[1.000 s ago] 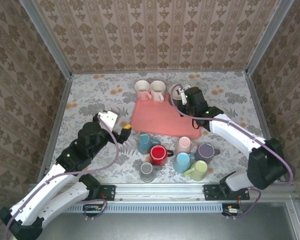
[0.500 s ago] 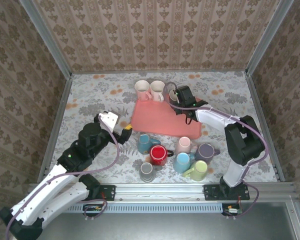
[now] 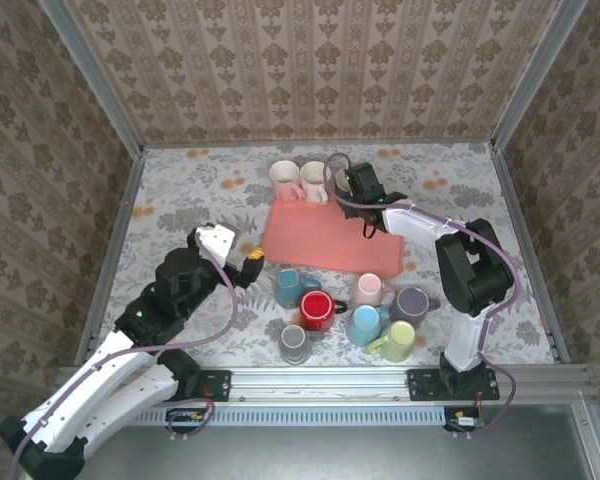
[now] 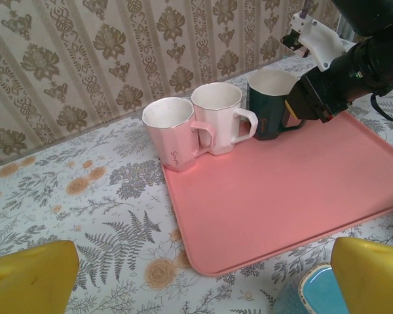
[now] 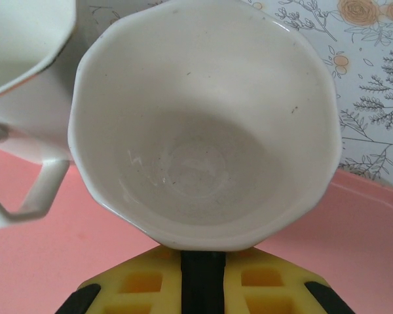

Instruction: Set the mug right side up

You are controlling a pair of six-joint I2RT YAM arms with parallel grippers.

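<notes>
One pink tray [image 3: 320, 245] is lying mid-table, carrying three upright mugs along its far edge. Right gripper [image 4: 308, 103] is clamping tight on the handle of the dark green mug [image 4: 268, 108], rightmost in the row, just beside the white mug [image 4: 217, 114]. Left gripper [image 3: 242, 262] is hanging fully spread, holding nothing, near the tray's near-left corner. Judgement: set-down is finishing; next move is calling for release and a straight retreat without nudging the neighbours. Mug is showing a glossy white interior, mouth up.
</notes>
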